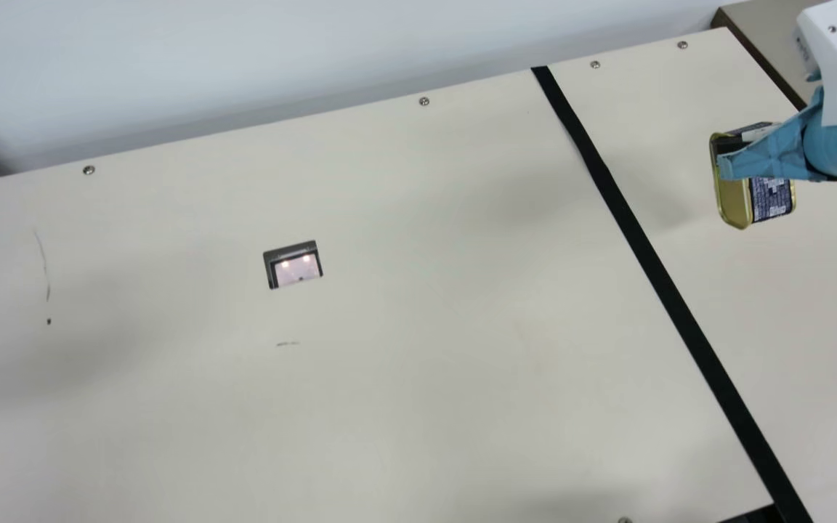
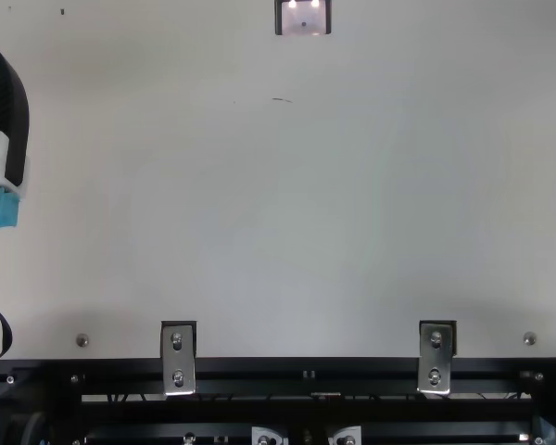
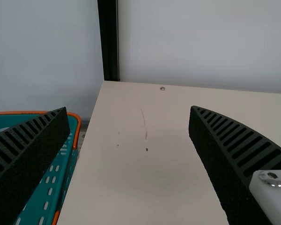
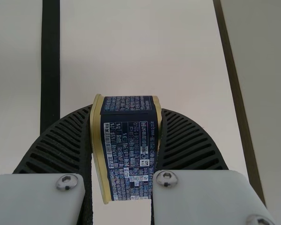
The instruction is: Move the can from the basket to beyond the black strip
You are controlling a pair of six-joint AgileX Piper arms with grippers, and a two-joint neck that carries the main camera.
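The can (image 1: 736, 200) is right of the strip (image 1: 652, 254), above the table (image 1: 389, 407).

Fine, unreadable print (image 4: 119, 140) stands on the can (image 4: 100, 154).

Left claw (image 2: 7, 113) spread wide, right claw (image 1: 744, 160) clamped, held aloft

It looks like a robotics lab: metal brackets (image 2: 178, 358) join table (image 2: 287, 232) and black rail (image 2: 250, 375).
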